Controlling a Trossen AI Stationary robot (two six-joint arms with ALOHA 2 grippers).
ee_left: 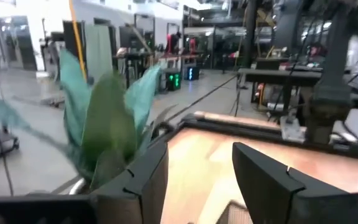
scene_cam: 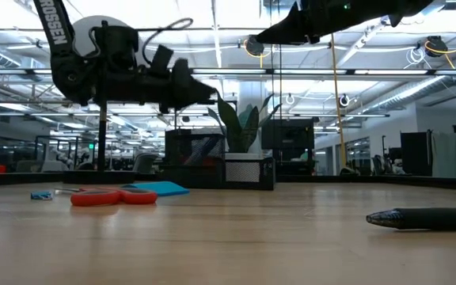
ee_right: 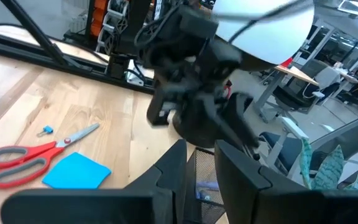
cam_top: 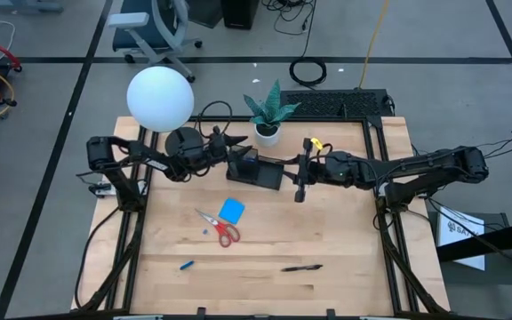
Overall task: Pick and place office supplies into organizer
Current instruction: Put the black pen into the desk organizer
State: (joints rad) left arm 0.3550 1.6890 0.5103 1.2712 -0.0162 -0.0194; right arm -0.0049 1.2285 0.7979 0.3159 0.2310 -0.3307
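Hovering above the far middle of the worktop [cam_top: 345,240], both arms meet over the black organizer [cam_top: 258,169], which sits just in front of the white plant pot [cam_top: 268,135] and beside the round black lamp base [cam_top: 183,142]. The left tool [cam_top: 231,143] hangs just past the organizer's far-left corner, fingers [ee_left: 143,180] parted with nothing between them; the right tool [cam_top: 300,184] hangs at its right end, fingers [ee_right: 166,171] a narrow gap apart and also empty. Every loose supply lies nearer the front edge than either tool, so the coming pick, as I judge it, turns on reaching back toward that edge. The red-handled scissors [cam_top: 220,228] lie left of centre, long axis running diagonally, blades toward the far-left corner and handles toward the front. The blue note pad [cam_top: 231,210] sits just beside them on the organizer side, and it looks the closest item to either tool, a little closer to the left one. A black pen [cam_top: 301,267] lies right of centre near the front edge, roughly parallel to it and on the right arm's side. A short blue piece [cam_top: 187,264] lies toward the front-left, and a tiny blue piece [cam_top: 206,232] sits just left of the scissors. Legible writing includes part of "TROSSEN" on the left arm in the low view.
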